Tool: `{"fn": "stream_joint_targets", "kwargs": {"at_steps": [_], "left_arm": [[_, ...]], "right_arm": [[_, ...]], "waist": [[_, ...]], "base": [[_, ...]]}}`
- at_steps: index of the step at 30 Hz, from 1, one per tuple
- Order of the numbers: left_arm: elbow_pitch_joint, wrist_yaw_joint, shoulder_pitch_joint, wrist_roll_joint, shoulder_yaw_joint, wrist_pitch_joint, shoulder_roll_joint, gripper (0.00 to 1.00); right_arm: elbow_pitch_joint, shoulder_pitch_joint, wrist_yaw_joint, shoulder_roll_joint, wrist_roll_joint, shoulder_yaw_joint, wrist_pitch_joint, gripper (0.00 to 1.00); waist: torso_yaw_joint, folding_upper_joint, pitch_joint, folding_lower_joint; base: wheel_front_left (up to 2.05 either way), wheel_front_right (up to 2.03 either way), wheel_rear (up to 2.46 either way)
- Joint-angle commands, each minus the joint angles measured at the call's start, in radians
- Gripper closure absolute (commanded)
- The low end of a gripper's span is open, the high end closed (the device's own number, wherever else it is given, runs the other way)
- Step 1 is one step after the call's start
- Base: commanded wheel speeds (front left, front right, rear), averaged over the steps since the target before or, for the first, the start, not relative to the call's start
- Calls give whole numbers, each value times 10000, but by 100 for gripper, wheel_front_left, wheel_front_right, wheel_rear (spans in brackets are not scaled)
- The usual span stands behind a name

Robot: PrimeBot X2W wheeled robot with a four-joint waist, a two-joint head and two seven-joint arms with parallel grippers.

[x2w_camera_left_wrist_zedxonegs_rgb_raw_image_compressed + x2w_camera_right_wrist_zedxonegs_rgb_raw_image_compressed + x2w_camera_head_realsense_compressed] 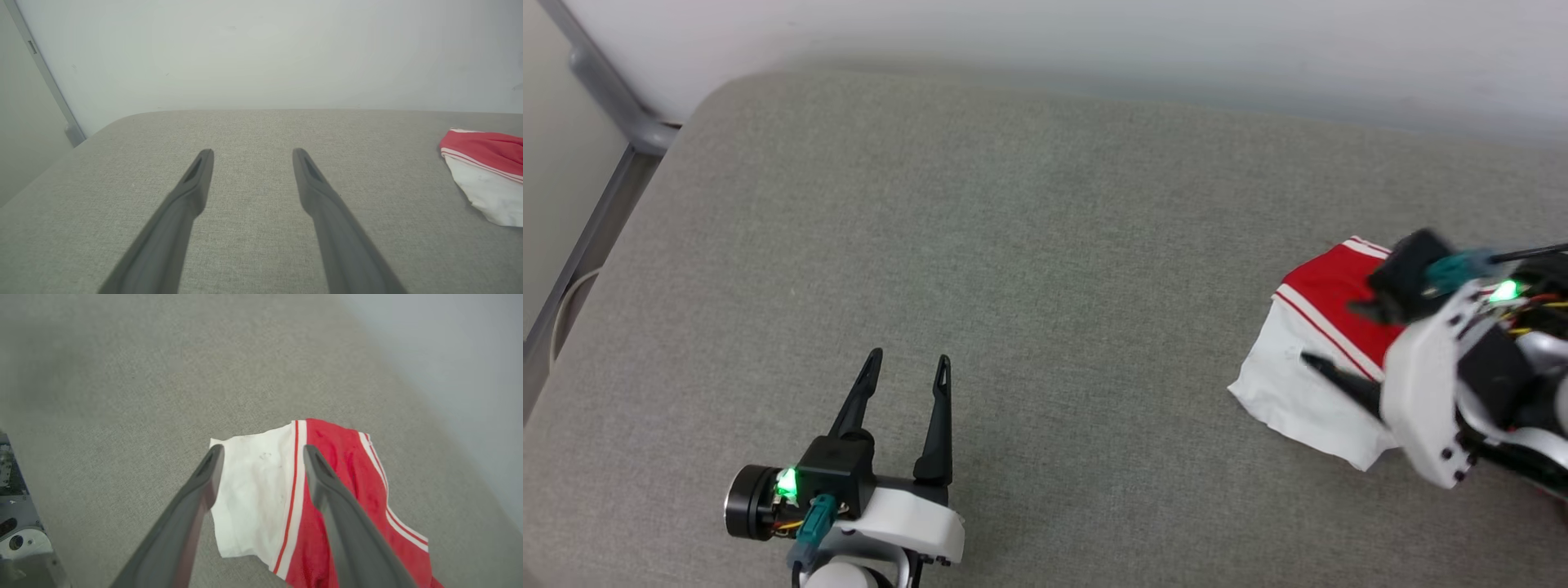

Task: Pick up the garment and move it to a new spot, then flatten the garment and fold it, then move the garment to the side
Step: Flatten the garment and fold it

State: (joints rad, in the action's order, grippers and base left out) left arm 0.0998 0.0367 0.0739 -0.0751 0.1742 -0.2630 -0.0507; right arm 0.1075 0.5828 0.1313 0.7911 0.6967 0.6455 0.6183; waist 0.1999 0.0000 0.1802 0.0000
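Garment (1311, 359) lies on the right side of the grey-covered desk (1045, 245), a compact bundle with a white sleeve facing the middle of the desk and red body cloth behind it. Striped seam runs between the two colours.

Right tool (263, 450): fingers spread wide, nothing gripped. Tips sit over the sleeve and the seam, one each side. Cannot tell if they touch the cloth.

Left tool (909, 357): also wide open, empty, low over bare desk at front left, well apart from the garment.

Handling, as judged: thin, light, limp cloth. Will sag and unfold if lifted by one layer. Not fragile. Low slip risk on the woven cover, so dragging may bunch it. Best hold looks like the thick red folded edge or the seam, pinching all layers together, not the loose white corner.

Room: wide bare stretch of desk to the garment's left and centre. Wall (1094, 41) runs close behind the bundle. Desk's rounded back-left corner stands beside a grey post (613, 98). Right margin is hidden by the arm.
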Motion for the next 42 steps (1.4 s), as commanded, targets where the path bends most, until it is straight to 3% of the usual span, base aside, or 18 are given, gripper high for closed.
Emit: {"fn": "stream_joint_targets", "kwargs": {"at_steps": [1,4,8,15,19,20,21,30,36,42], "left_arm": [[-21,40,192,-77,43,-26,10,0],[-37,98,337,-180,178,-26,8,0],[-63,179,540,-342,320,-26,8,0],[-2,270,762,-483,447,-26,8,0],[24,312,700,-472,371,-26,8,0],[42,321,670,-447,324,-26,8,0],[59,317,655,-426,287,-26,8,0],[10,269,508,-249,201,-26,8,0],[-41,201,453,-203,166,-26,9,0],[-60,201,550,-291,242,-26,9,0]], "right_arm": [[-22,346,-10,48,119,511,549,0],[-399,895,-10,-134,362,1391,1385,0],[-1374,1404,-10,-437,338,2369,1705,0],[-3500,1402,-9,-778,311,4072,1332,0],[-4153,1470,-15,-909,353,4393,497,0],[-4246,1554,-17,-959,369,4292,167,92],[-4319,1669,-18,-994,362,4159,-153,100],[-4325,2380,-11,-1317,516,2149,-2950,100],[-3815,2969,-9,-1830,245,1383,-3369,100],[-4015,3673,-9,-3205,-237,1825,-3243,100]], "waist": [[159,0,213,0],[325,0,491,0],[559,0,875,0],[803,0,1185,0],[756,0,1149,0],[713,0,1118,0],[674,0,1081,0],[500,0,663,0],[622,0,637,0],[815,0,857,0]], "base": [[0,0,0],[0,0,0],[0,0,0],[0,0,0],[0,0,0],[0,0,0],[0,0,0],[0,0,0],[0,0,0],[0,0,0]]}}
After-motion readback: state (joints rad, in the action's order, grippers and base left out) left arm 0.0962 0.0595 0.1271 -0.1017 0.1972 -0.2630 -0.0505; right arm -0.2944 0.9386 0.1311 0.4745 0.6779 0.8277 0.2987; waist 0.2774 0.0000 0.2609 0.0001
